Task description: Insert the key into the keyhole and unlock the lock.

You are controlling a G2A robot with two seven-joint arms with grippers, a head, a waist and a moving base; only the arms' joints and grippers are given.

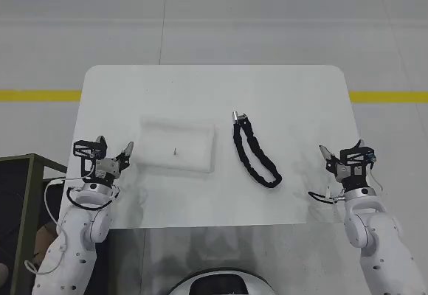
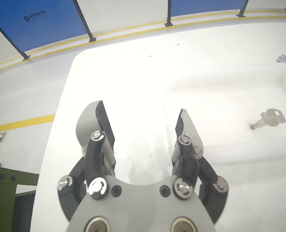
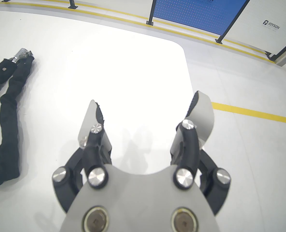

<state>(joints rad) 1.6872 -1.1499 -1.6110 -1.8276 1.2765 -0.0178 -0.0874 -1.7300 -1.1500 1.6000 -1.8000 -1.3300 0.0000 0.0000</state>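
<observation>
Now, both sets of fingers are spread wide, gripping nothing: left gripper (image 2: 140,112) high on the left over the table (image 1: 295,88), right gripper (image 3: 145,100) high on the right. Key (image 2: 269,119) lies on a white pad (image 1: 159,136), centre-left; chain lock (image 1: 254,151) sits near the pad, centre frame.

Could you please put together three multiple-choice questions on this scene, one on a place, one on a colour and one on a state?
1. Where does the key lie? A on the white pad; B in the keyhole; C in a gripper.
2. What colour is the sleeve of the chain lock? A red; B black; C yellow.
3. How are the left gripper and right gripper? A both open and empty; B both shut; C one holds the key.
Answers: 1 A, the key rests on the pad; 2 B, the fabric cover is black; 3 A, each wrist view shows jaws spread with nothing between.
</observation>
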